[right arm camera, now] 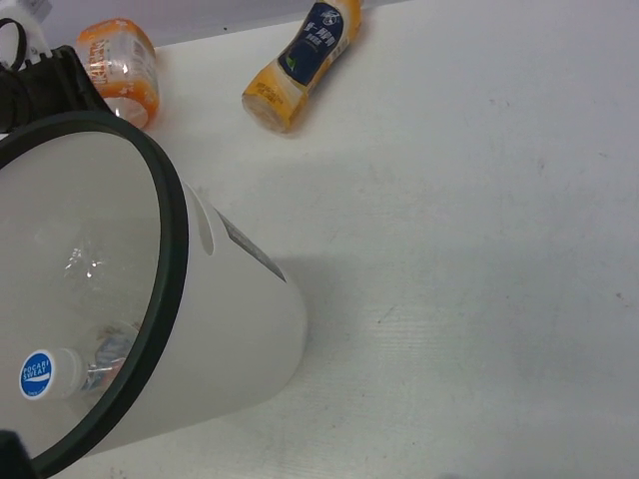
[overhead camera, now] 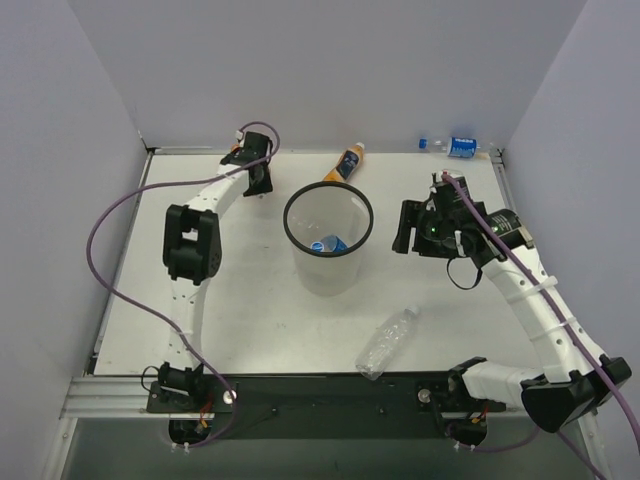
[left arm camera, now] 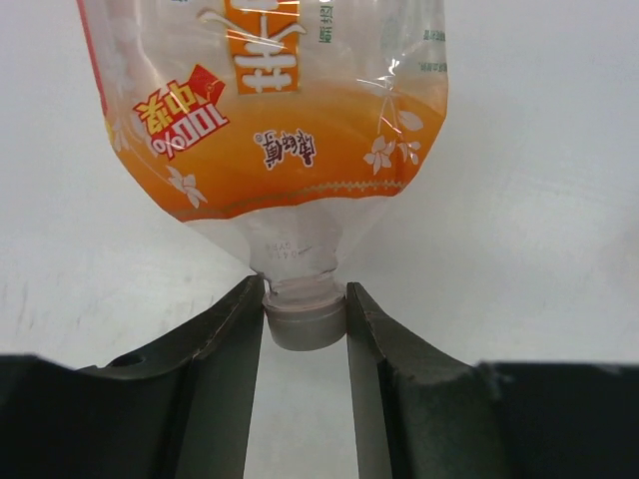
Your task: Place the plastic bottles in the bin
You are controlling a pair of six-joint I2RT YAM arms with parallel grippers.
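Observation:
The bin stands mid-table with a blue-labelled clear bottle inside; the right wrist view shows its wall and that bottle's white cap with a blue logo. My left gripper is at the back left, shut on the grey cap of the wide orange bottle, fingers on both sides. That bottle also shows in the right wrist view. The slim orange bottle lies behind the bin. My right gripper hangs open and empty to the right of the bin.
A clear unlabelled bottle lies near the front edge, right of centre. A clear blue-labelled bottle lies at the back right by the wall. White walls close in the table on three sides.

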